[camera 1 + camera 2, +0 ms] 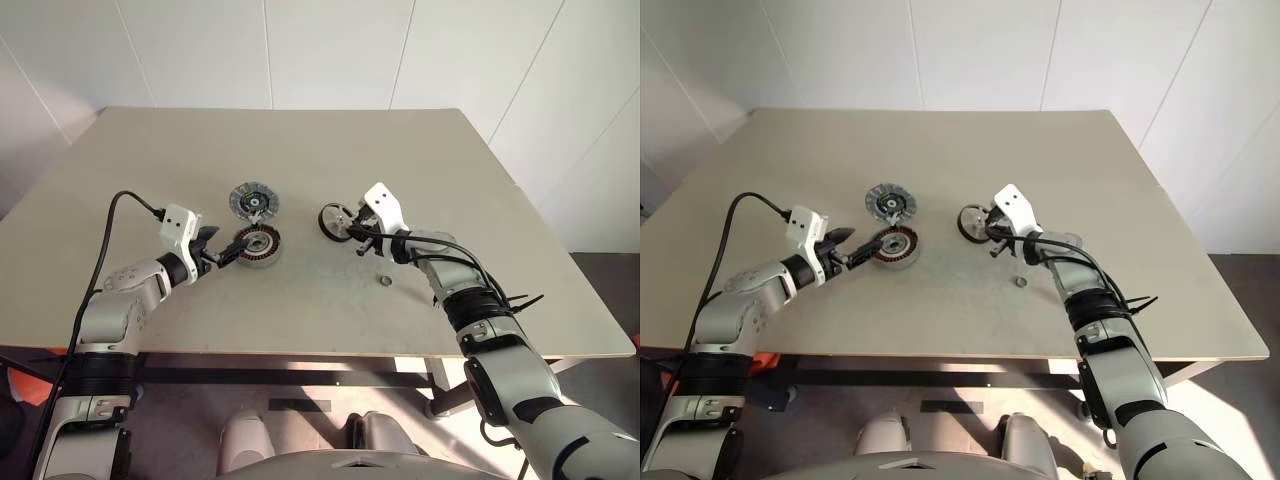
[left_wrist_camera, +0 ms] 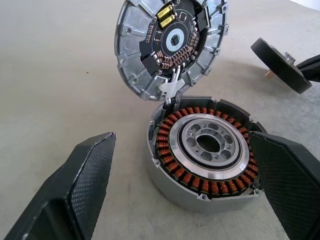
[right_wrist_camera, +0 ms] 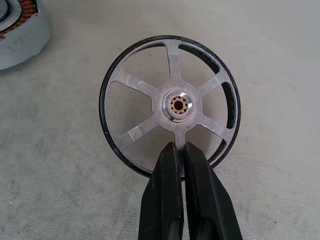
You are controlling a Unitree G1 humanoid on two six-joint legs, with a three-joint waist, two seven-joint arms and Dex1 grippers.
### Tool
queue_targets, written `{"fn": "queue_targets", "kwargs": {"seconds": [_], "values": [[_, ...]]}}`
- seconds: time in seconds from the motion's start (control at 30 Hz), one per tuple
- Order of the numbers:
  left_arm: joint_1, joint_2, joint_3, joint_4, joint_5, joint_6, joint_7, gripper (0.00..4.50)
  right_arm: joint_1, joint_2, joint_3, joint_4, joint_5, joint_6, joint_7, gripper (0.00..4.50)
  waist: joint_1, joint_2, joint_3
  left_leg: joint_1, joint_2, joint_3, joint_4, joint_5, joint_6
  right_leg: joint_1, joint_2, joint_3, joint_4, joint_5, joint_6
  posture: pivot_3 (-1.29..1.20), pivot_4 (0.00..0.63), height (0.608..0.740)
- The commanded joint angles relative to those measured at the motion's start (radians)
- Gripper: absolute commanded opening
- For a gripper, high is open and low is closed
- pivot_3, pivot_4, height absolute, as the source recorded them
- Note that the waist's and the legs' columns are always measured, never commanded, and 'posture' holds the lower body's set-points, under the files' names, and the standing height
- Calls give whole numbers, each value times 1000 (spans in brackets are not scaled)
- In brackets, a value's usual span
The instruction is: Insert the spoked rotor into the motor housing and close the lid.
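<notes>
Spoked rotor (image 3: 170,105): silver spokes, dark rim, upright, pinched at its lower spoke by the closed right hand (image 3: 181,152). Motor housing (image 2: 205,152) sits between the wide-open left hand's (image 2: 185,175) fingers.

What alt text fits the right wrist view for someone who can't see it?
The right gripper, shut, pinches a spoke of the silver spoked rotor, holding it upright over the beige table. The motor housing sits at the corner.

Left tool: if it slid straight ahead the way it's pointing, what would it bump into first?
Probably the motor housing. The left tool is open, its fingers either side of that cup, so its wall would likely meet the tool's inner part first.
</notes>
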Motion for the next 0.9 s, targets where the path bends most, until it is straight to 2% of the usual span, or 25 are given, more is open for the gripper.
{"fn": "queue_targets", "kwargs": {"seconds": [0.03,0.47,0.73,0.77,0.9], "values": [[-6,7,16,-19,0,-6,4,4500,-42,-29,-21,-64,1,5,-6,18,0,0,0,0,0,0,0,0,0,0,0,0,0,0,0,0,0,740],[-23,2,8,0,5,-9,4,4500,-69,-133,-13,1,-42,21,-26,18,0,0,0,0,0,0,-1,0,-1,0,0,0,-1,0,0,0,0,740],[-25,6,10,5,8,-12,2,4500,-72,-123,-18,70,-42,9,-13,18,0,1,0,-1,0,0,-1,0,0,0,0,-1,-1,0,0,0,0,740],[-24,6,10,5,9,-13,2,4500,-74,-123,-20,69,-38,11,-4,535,0,1,0,0,0,0,-1,0,0,0,0,-1,-1,0,0,0,0,740],[-21,7,11,1,10,-12,2,4500,-80,-115,-41,47,-19,-14,-11,1715,0,1,0,-1,0,0,-1,0,0,0,0,-1,-1,0,0,0,0,740]]}}
